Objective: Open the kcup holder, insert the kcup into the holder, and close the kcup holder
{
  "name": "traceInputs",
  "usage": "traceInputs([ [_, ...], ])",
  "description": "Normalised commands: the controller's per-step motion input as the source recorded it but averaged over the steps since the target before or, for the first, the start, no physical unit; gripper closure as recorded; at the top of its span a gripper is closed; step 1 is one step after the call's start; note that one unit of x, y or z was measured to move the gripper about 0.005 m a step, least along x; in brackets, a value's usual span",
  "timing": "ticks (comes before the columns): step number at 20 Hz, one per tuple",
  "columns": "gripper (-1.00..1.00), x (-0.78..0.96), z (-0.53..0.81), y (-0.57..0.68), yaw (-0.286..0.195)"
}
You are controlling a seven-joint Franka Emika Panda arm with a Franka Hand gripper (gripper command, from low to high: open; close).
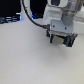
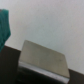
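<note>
A pale, evenly lit tabletop (image 1: 22, 57) meets a dark backdrop (image 1: 10, 7) behind.

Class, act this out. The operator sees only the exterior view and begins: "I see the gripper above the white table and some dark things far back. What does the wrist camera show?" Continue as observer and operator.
Observer: A pale grey rectangular panel, flat-faced, with the white surface beyond it.
Operator: Is anything dark touching it?
Observer: Yes, a black area borders one side of the panel. It is too blurred to name.
Operator: Any green in that view?
Observer: A teal-green shape is cut off at the picture's edge. I cannot tell what it is.
</note>
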Motion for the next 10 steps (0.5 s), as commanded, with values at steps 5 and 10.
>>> traceInputs([
  [5,-1.0,-0.32,-0.07,0.29,0.169],
  [10,-1.0,-0.28,0.02,0.47,0.141],
])
